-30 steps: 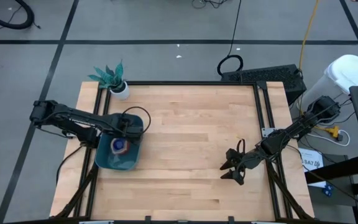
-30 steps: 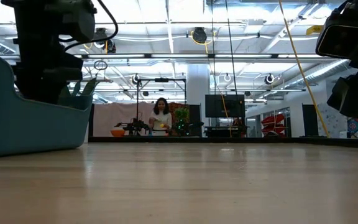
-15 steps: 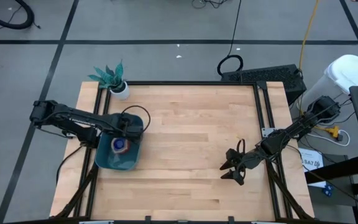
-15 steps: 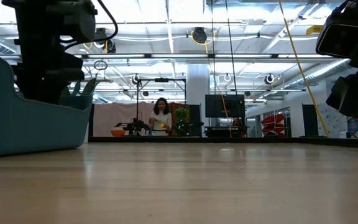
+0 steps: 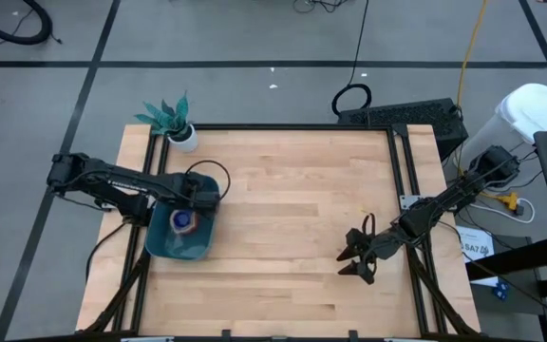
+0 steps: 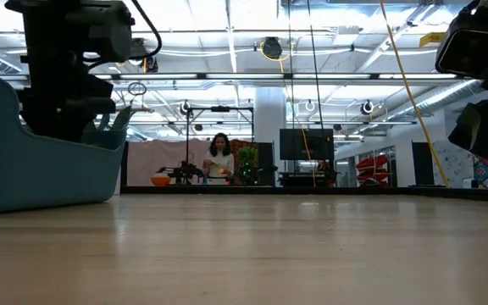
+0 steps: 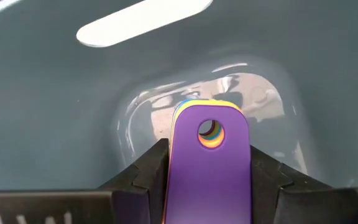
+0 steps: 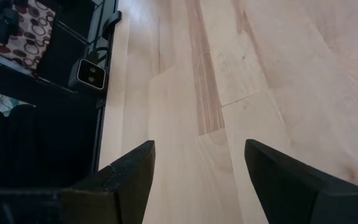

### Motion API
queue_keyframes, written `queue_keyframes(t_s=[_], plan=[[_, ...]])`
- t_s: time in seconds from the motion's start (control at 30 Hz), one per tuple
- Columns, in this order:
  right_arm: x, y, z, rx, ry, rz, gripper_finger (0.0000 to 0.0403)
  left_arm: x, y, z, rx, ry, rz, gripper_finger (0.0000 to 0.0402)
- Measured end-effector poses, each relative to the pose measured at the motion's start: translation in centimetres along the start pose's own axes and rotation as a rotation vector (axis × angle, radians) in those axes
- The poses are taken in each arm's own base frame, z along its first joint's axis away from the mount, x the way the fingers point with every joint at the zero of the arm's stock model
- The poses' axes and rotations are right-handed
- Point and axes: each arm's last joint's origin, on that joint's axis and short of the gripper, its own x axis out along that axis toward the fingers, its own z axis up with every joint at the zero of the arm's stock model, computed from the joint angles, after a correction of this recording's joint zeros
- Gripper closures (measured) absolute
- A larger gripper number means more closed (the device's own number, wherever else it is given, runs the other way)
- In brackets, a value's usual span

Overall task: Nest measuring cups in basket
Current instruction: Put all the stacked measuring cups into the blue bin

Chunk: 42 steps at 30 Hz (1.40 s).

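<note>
Holding the measuring cups [image 7: 209, 168] as one nested stack, my left gripper [image 7: 207, 180] pinches the purple handle from both sides, its long axis running up the middle of the left wrist view, coloured edges peeking behind it. The stack sits inside the basket [image 5: 198, 245], left of the high view. My right gripper [image 5: 357, 256] hangs spread wide, lower right

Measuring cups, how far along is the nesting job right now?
No loose cups show on the table. The left gripper is down inside the basket, shut on the stacked handles of the nested cups, purple on top. Left to do: let go and lift out. The right gripper waits open over bare wood.
</note>
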Motion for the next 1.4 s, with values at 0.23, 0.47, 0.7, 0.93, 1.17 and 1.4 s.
queue_keyframes(t_s=[0.23,0.47,0.7,0.93,1.17,1.4], plan=[[0.0,0.2,-0.1,0.007,0.000,0.011,0.0163,0.7,-0.4,-0.1,0.003,-0.002,0.009,0.0240],[0.0,0.2,-0.1,0.011,0.000,0.011,0.0163,1.4,-0.4,-0.4,0.002,0.004,0.008,0.0217],[0.0,0.2,-0.1,0.012,0.000,0.010,0.0163,1.5,-0.3,-0.4,0.007,0.003,0.008,0.0244],[0.0,0.2,-0.1,0.012,0.000,0.011,0.0163,1.5,-0.4,-0.4,0.010,0.004,0.007,0.0213],[0.0,0.2,-0.1,0.011,0.000,0.011,0.0163,1.3,-0.5,-0.4,0.030,0.024,-0.008,0.0168],[0.0,0.2,-0.1,0.005,0.000,0.011,0.0163,0.2,-1.0,0.2,0.057,0.010,-0.044,0.0148]])
